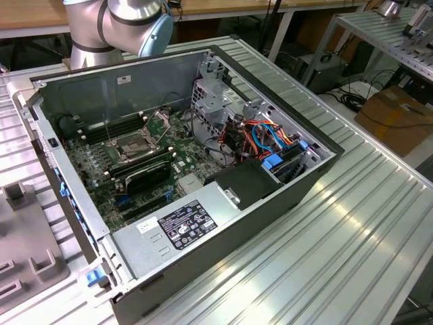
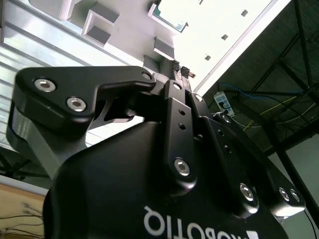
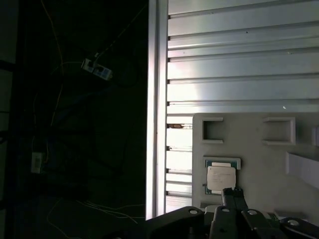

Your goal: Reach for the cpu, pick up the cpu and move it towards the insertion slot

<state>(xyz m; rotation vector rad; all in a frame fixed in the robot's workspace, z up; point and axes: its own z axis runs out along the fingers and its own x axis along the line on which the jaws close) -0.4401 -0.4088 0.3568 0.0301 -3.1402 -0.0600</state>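
The cpu (image 3: 221,178) is a small square chip with a silver lid and green rim. It lies flat in a raised holder on a grey fixture plate (image 3: 249,134). My gripper (image 3: 233,192) hovers just short of the chip's near edge, its black fingers closed together with nothing between them. In the second wrist view the fingertips (image 2: 175,67) point at the cpu (image 2: 167,15) across a small gap. The insertion slot (image 1: 135,144), a steel-framed square socket with its plate hinged up, sits on the motherboard inside the open computer case (image 1: 284,196).
The case lies on a ribbed aluminium table (image 1: 352,250). The grey fixture plate (image 1: 27,250) with raised brackets lies at the exterior view's left. The arm's base (image 1: 115,24) stands behind the case. Beside the plate the table edge (image 3: 157,99) drops to a dark floor with cables.
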